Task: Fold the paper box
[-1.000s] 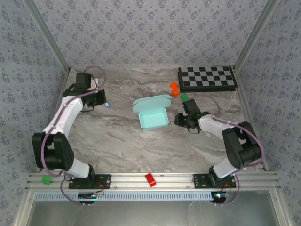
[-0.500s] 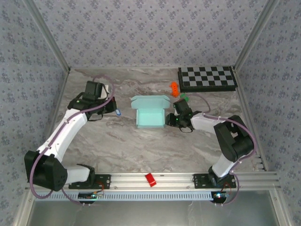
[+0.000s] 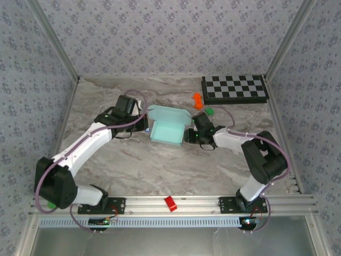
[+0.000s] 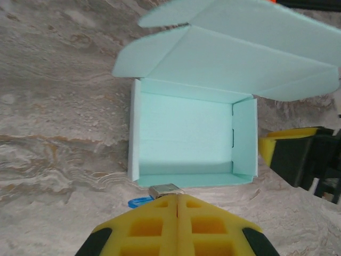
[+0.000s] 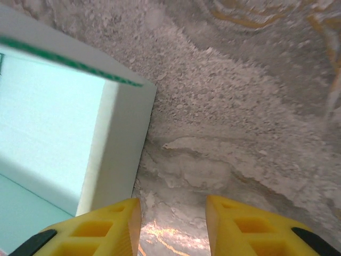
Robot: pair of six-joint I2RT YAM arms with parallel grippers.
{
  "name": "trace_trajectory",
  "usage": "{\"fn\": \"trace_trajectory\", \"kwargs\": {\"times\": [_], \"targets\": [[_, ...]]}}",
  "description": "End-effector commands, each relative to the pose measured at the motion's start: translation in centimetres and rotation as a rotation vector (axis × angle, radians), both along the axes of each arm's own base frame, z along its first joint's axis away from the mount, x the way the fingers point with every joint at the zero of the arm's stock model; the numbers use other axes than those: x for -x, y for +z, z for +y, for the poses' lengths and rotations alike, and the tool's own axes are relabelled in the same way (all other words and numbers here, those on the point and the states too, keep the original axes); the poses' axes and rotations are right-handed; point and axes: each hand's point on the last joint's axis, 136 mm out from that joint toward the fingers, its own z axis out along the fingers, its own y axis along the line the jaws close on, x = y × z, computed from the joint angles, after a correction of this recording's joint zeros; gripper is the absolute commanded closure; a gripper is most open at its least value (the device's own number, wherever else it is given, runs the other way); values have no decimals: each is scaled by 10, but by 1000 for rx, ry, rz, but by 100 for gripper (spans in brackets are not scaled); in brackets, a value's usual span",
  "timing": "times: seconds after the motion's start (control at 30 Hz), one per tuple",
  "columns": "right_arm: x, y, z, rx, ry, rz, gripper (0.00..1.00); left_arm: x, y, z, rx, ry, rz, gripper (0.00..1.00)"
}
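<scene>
The left gripper (image 4: 177, 198) is seen with its yellow fingers (image 4: 149, 226) pressed together and a small metal and blue item held at their tips, its tip just short of the left side wall of the paper box (image 4: 184, 138). In the overhead view this gripper (image 3: 143, 127) is found just beside the box's left side. A second ago it was held far back at the left edge of the table (image 3: 160, 165), well apart from the box, with the arm folded; the arm is now stretched across toward the middle.

The right gripper (image 5: 173, 205) is seen with its fingers (image 5: 96, 229) apart and only bare marble between them. The box's white outer wall (image 5: 120, 144) lies just beyond one finger, and nothing is clamped. From above, this gripper (image 3: 187, 136) is placed at the box's right side, where a second ago a clear gap was left between them.

The paper box (image 3: 169, 130) rests near the middle of the table between the two grippers, its tray open and its lid flap spread on the far side. It has been turned clockwise and shifted a little to the left since the earlier picture.

Farther out, a small green piece (image 3: 210, 111) and an orange piece (image 3: 197, 100) are seen, with the checkered board (image 3: 234, 89) at the far right, all unmoved.
</scene>
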Motion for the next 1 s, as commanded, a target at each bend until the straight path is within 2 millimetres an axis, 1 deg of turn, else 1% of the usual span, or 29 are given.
{"fn": "trace_trajectory", "kwargs": {"times": [0.0,0.13,0.23,0.4,0.5,0.73,0.83,0.97], "targets": [[4,9,-20,49,-35,-20,61,-15,11,-24,52,-27,-32,100],[8,10,-36,65,-59,-17,61,-22,1,-46,57,-63,-25,100],[10,9,-47,69,-78,-14,61,-26,-11,-59,36,-95,-15,100],[13,11,-56,70,-96,-18,61,-33,-36,-67,-22,-119,21,100],[12,11,-59,67,-102,-20,61,-35,-45,-75,-41,-135,29,100],[11,11,-63,68,-111,-21,61,-31,-65,-85,-82,-154,50,100],[11,10,-64,70,-112,-20,61,-30,-67,-87,-90,-154,57,100],[11,9,-63,68,-111,-19,60,-29,-59,-82,-133,-131,2,100]]}}
